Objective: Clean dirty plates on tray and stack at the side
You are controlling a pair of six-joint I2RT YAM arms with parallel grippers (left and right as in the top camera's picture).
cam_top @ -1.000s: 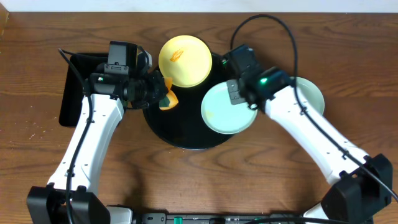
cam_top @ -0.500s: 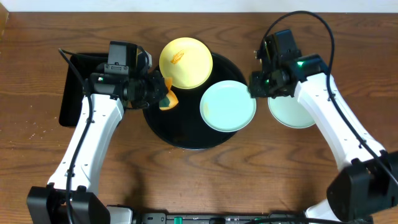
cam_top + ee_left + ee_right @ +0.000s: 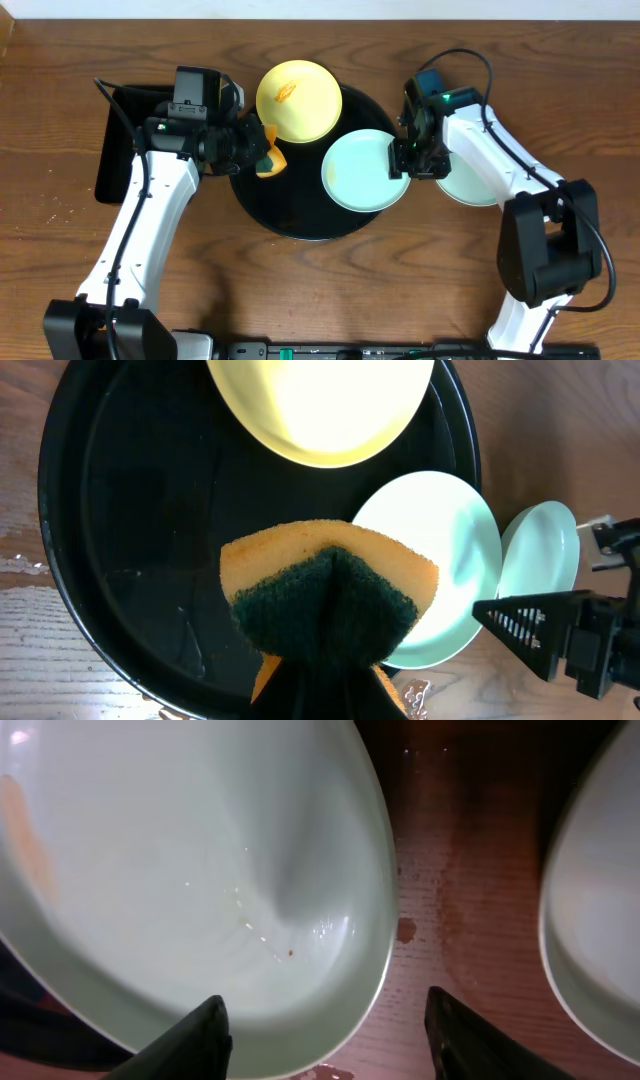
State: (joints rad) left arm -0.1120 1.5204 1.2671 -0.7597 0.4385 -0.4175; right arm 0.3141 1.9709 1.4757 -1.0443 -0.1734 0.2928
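The round black tray (image 3: 290,205) (image 3: 130,510) carries a pale yellow plate (image 3: 298,100) (image 3: 320,400) with an orange smear and a mint plate (image 3: 362,172) (image 3: 445,565) (image 3: 200,870). A second mint plate (image 3: 478,182) (image 3: 540,550) (image 3: 600,920) lies on the wood to the right of the tray. My left gripper (image 3: 262,150) (image 3: 330,655) is shut on an orange and green sponge (image 3: 270,158) (image 3: 330,595) above the tray's left side. My right gripper (image 3: 405,160) (image 3: 325,1040) is open and straddles the mint plate's right rim.
A smaller black rectangular tray (image 3: 125,140) lies at the far left under the left arm. Wet spots (image 3: 405,928) mark the wood between the two mint plates. The right arm crosses above the plate that lies off the tray.
The right gripper has opened. It swung right over the table, then came back left to the rim of the mint plate on the tray. The left arm has not moved.
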